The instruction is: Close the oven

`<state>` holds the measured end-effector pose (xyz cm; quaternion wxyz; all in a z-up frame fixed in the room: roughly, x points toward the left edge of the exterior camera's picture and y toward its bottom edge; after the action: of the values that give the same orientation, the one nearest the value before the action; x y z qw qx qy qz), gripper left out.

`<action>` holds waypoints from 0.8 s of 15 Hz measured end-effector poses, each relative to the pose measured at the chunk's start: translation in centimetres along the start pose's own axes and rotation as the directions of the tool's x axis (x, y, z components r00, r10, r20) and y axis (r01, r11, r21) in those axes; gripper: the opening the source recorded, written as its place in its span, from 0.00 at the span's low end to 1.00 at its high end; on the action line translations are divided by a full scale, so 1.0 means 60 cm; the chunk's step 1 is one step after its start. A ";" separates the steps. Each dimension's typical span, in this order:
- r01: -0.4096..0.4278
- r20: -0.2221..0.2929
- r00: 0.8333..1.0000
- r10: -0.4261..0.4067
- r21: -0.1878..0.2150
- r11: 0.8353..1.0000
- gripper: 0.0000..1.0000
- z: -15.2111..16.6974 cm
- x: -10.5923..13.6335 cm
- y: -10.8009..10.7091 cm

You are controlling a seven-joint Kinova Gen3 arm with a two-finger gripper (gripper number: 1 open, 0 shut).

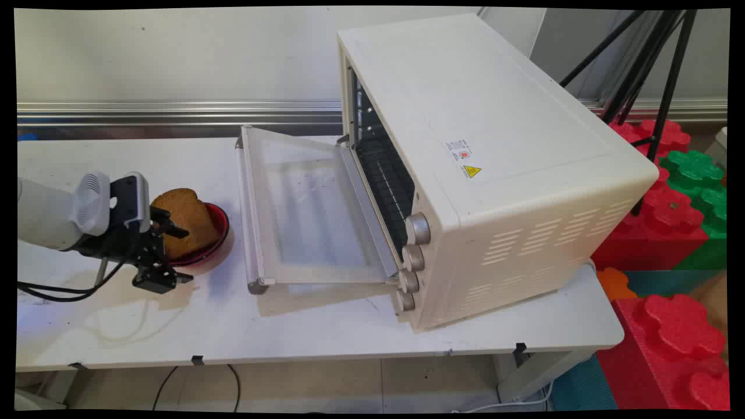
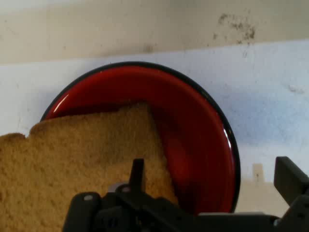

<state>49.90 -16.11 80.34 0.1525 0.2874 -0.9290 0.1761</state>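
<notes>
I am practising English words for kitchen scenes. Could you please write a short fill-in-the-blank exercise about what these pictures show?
1. The slice of toast leans in a bowl whose colour is ____.
2. The door of the white toaster oven is ____.
3. In the main view, the bowl stands to the ____ of the oven.
4. The gripper has its fingers ____, one beside the toast.

Missing words: red; open; left; open

A: Where is free room? 
B: The table [image 1: 326, 331] in front of the oven [image 1: 495, 174] is bare. 
A: What stands in the way? 
B: The open oven door [image 1: 308, 209] lies flat, just right of the red bowl [image 1: 218, 233] with toast [image 1: 185, 218].
</notes>
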 end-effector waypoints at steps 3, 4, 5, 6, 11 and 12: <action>0.002 -0.003 1.000 -0.002 -0.021 1.000 1.00 -0.013 -0.002 -0.002; 0.004 -0.007 1.000 -0.005 -0.031 1.000 1.00 -0.018 -0.002 -0.004; 0.007 -0.014 1.000 -0.008 -0.043 0.999 1.00 -0.024 -0.003 -0.007; 0.010 -0.019 1.000 -0.011 -0.053 0.999 1.00 -0.028 -0.003 -0.009; 0.036 -0.052 0.998 -0.040 -0.080 0.996 1.00 -0.046 0.000 -0.026; 0.043 -0.063 0.997 -0.048 -0.085 0.995 1.00 -0.049 0.003 -0.031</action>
<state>51.42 -16.41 83.49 0.1986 0.2960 -0.9233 0.1431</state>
